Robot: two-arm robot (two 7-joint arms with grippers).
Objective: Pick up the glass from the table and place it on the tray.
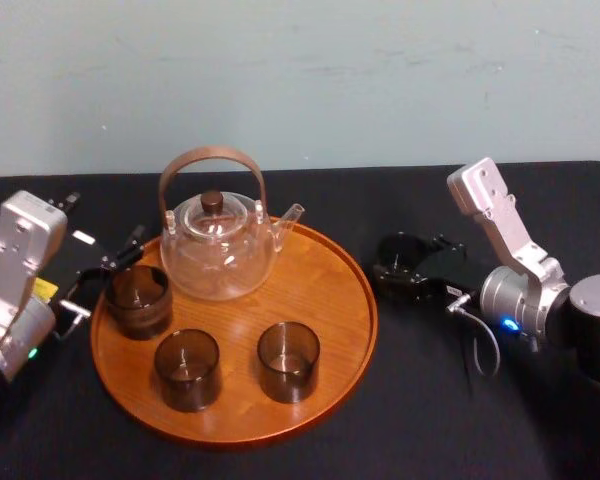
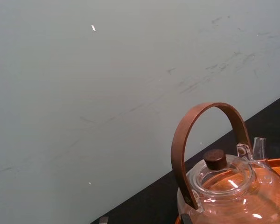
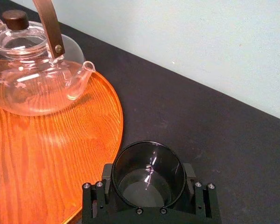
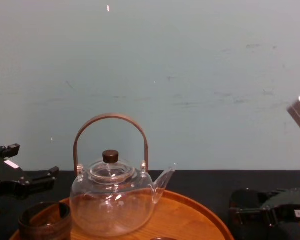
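Grips glass in right gripper, fingers snug on both sides, just right of tray, table beneath. Holds left gripper wide, empty, near tray's left rim.

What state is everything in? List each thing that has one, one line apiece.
teapot: upright on the tray, lid on.
tray: flat on the table, carrying teapot and three glasses.
left glass: upright, empty, on the tray.
front-left glass: upright, empty, on the tray.
front-right glass: upright, empty, on the tray.
fourth glass: upright, off the tray, gripped.
right claw: shut on the fourth glass.
left claw: open, beside the left glass.
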